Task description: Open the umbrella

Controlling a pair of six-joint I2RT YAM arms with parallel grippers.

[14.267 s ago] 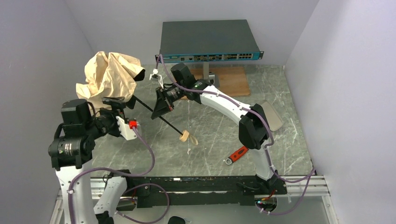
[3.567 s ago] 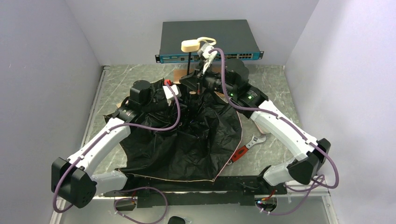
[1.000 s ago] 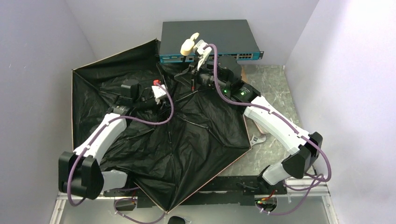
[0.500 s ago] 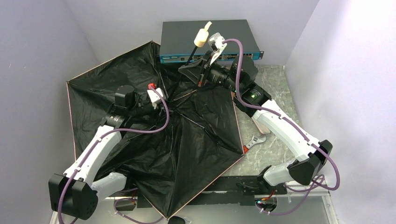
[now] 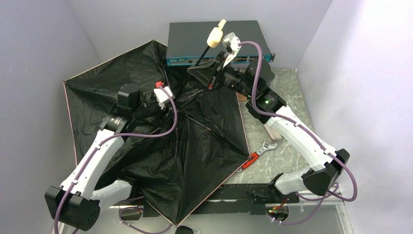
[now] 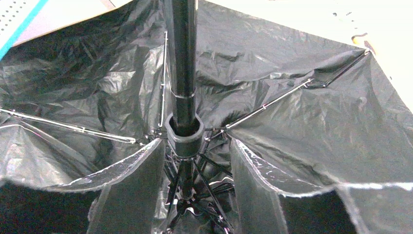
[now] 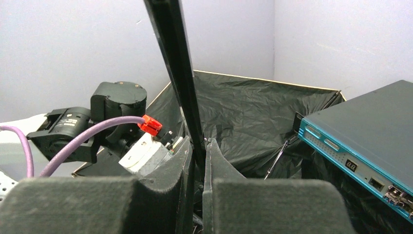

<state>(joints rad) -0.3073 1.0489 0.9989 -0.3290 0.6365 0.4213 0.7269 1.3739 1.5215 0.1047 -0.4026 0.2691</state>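
Grey marbled desk (image 5: pixel 287 90), walled in pale lilac, bears the pale-peach folding umbrella (image 5: pixel 195 146). It is spread wide over the left and middle, black lining facing up. Its black shaft (image 7: pixel 175 63) slants up to the cream knob handle (image 5: pixel 215 37), in front of a dark teal-fronted network switch (image 5: pixel 187 36). The right pincer (image 7: pixel 197 146) is clamped on the shaft. The left pincer (image 6: pixel 195 146) stands parted, its dark fingers (image 6: pixel 131 190) straddling the black sliding collar (image 6: pixel 184 131). A red-handled wrench (image 5: pixel 253 156) lies at the canopy's right rim.
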